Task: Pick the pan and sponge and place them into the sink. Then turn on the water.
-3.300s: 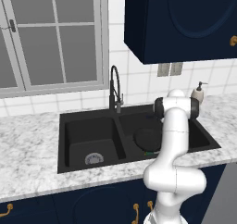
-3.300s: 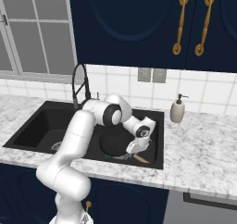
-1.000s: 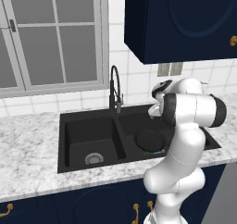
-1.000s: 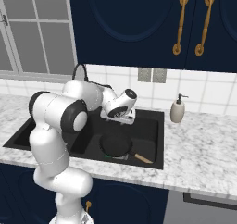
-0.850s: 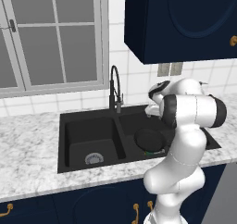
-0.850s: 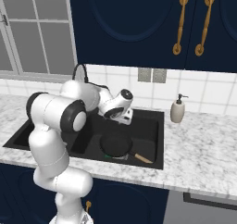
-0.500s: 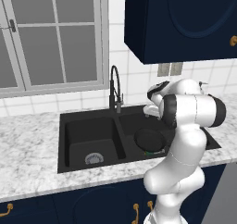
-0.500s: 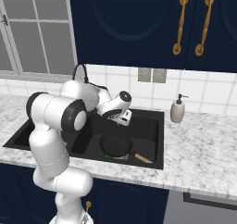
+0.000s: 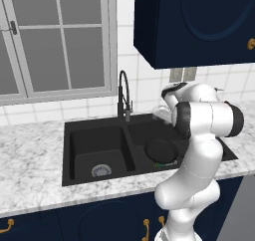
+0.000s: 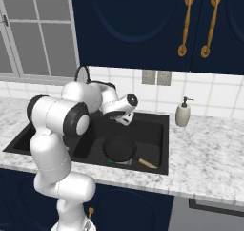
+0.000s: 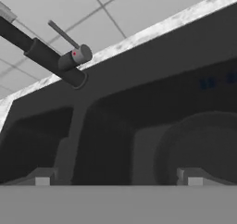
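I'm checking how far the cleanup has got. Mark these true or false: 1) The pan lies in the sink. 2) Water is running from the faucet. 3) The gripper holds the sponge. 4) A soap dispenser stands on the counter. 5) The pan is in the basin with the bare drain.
1) True: the pan lies in the sink.
2) False: no stream falls from the faucet.
3) False: the gripper is open and empty, facing the faucet's lever.
4) True: the soap dispenser stands beside the sink.
5) False: the drain shows in the other basin.
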